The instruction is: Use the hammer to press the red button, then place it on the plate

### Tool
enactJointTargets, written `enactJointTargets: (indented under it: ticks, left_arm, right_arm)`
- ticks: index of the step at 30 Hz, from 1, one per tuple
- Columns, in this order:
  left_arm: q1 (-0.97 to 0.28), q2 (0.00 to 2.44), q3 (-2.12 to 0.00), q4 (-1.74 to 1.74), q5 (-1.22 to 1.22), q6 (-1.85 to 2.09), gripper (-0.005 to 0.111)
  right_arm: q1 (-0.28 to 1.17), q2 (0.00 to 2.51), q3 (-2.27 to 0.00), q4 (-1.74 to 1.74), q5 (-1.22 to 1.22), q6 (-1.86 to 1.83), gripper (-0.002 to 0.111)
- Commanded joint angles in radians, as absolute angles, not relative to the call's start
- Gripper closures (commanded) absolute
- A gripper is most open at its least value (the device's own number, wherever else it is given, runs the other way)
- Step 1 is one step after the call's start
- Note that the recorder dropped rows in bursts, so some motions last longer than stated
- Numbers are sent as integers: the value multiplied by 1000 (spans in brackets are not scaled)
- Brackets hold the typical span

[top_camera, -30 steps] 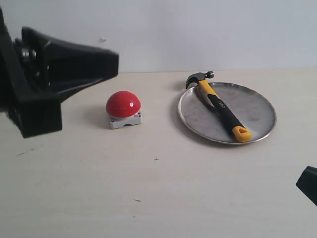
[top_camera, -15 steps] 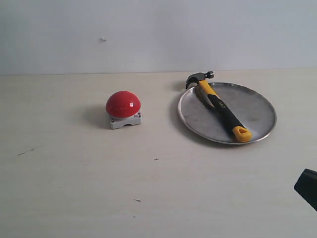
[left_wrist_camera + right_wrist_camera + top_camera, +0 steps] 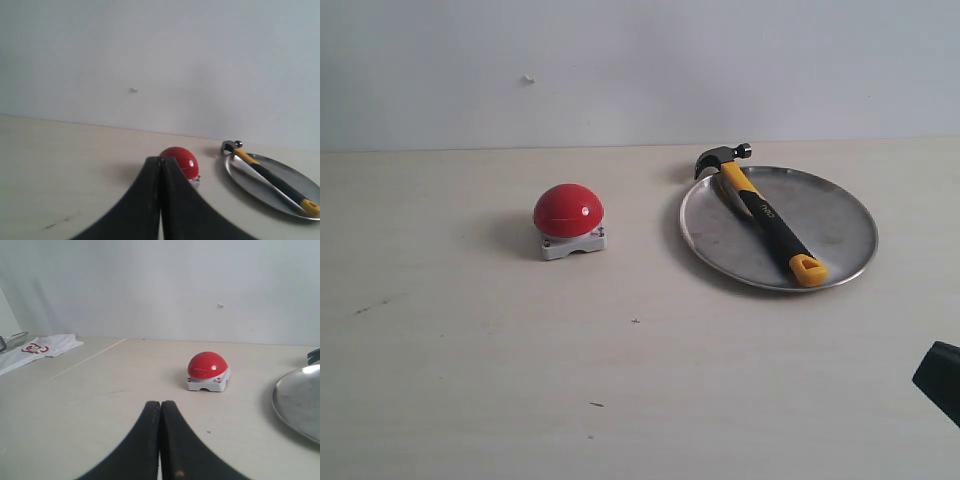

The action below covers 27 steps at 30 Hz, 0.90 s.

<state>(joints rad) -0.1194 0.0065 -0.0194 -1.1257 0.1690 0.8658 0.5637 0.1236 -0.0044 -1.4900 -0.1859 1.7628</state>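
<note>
The hammer (image 3: 764, 215) lies across the silver plate (image 3: 835, 225), its grey head over the far rim and its yellow end near the front rim. To its left the red button (image 3: 568, 209) stands on its grey base. No gripper touches either. My left gripper (image 3: 160, 160) is shut with nothing in it, well back from the button (image 3: 181, 160), with hammer (image 3: 272, 176) and plate (image 3: 240, 172) to one side. My right gripper (image 3: 160, 404) is shut and empty too, facing the button (image 3: 208, 365); only a black corner of that arm (image 3: 940, 378) shows at the exterior view's right edge.
A white cloth with red lettering (image 3: 37, 350) and a metal rim (image 3: 12, 339) lie far off in the right wrist view. The pale tabletop (image 3: 620, 380) carries small dark specks. A plain wall (image 3: 640, 70) stands behind.
One second ago the left arm filled the left of the exterior view; it has withdrawn out of that frame. Hammer, plate and button have not moved.
</note>
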Motion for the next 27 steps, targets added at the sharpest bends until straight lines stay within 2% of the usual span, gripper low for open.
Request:
enactJointTargets:
  ticks: [1,4,8,10,27]
  left_arm:
    - [-113,0,0,-1133,101,888,107]
    - [-113,0,0,-967,102,718,107]
    - [-113,0,0,-102,151,-240,107]
    - [-113,0,0,164,174,-523,107]
    - [-113,0,0,182,180,-579,107]
  right_arm:
    - [564,117,0,-1494,-193,1756,108]
    - [564,117,0,-1491,-193,1756,108]
    - [564,117,0,-1491,-193,1756,108]
    - [564,117,0,-1491,-193,1756,108]
    - [564,117,0,-1491,-193,1756,108]
